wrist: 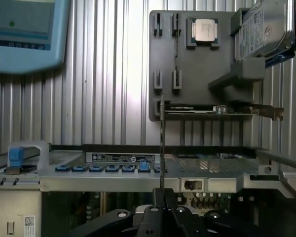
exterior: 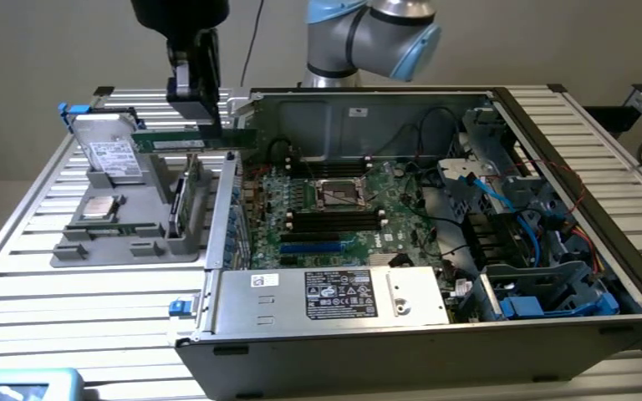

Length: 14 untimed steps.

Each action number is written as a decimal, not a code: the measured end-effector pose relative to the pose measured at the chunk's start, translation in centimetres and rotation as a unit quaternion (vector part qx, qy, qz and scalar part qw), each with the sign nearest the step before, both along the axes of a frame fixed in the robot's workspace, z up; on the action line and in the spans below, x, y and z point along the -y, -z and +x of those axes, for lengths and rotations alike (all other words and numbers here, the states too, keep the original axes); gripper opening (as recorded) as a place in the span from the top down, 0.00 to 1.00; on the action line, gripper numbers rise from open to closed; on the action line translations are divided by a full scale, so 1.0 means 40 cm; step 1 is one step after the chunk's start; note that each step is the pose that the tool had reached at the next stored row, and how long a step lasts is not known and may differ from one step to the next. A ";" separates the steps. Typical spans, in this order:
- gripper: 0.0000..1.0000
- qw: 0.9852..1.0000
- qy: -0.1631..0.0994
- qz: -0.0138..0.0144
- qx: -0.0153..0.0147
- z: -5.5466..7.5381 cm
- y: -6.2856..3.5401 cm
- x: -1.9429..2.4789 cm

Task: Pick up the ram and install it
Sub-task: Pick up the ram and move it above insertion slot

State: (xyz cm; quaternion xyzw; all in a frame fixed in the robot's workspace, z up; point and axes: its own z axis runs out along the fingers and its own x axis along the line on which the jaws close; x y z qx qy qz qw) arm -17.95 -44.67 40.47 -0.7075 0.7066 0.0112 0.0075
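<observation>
Exterior view: one gripper (exterior: 207, 124) pinched narrow on one ram (exterior: 187, 142), held level in the air above where the gray tray (exterior: 98, 246) meets the open case (exterior: 410, 368) (ram edge-on in wrist view (wrist: 162, 143)). Tray carries one hard drive (exterior: 109, 154) and one processor chip (exterior: 98, 209).

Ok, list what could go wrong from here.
1. The long green circuit-board ram stick, pinched in the shut tool by its top edge, could tilt or slip.
2. It hangs beside the open grey computer case; an end could clip the wall.
3. The narrow black motherboard slots may jam it if misaligned.
</observation>
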 end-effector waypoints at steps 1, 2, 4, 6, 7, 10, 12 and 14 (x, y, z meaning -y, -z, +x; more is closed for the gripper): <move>0.88 1.000 0.000 0.000 0.000 0.011 0.000 0.000; 0.88 1.000 0.000 0.000 0.000 0.024 0.000 0.000; 0.88 1.000 0.000 0.000 -0.001 0.046 0.001 0.000; 0.88 1.000 0.000 -0.001 -0.001 0.069 0.002 0.000; 0.88 1.000 0.000 -0.001 -0.001 0.080 0.004 0.000; 0.88 1.000 0.000 -0.003 -0.002 0.114 0.008 0.000; 0.88 1.000 0.000 -0.006 -0.002 0.136 0.012 0.000; 0.88 1.000 0.000 -0.009 -0.002 0.160 0.016 0.000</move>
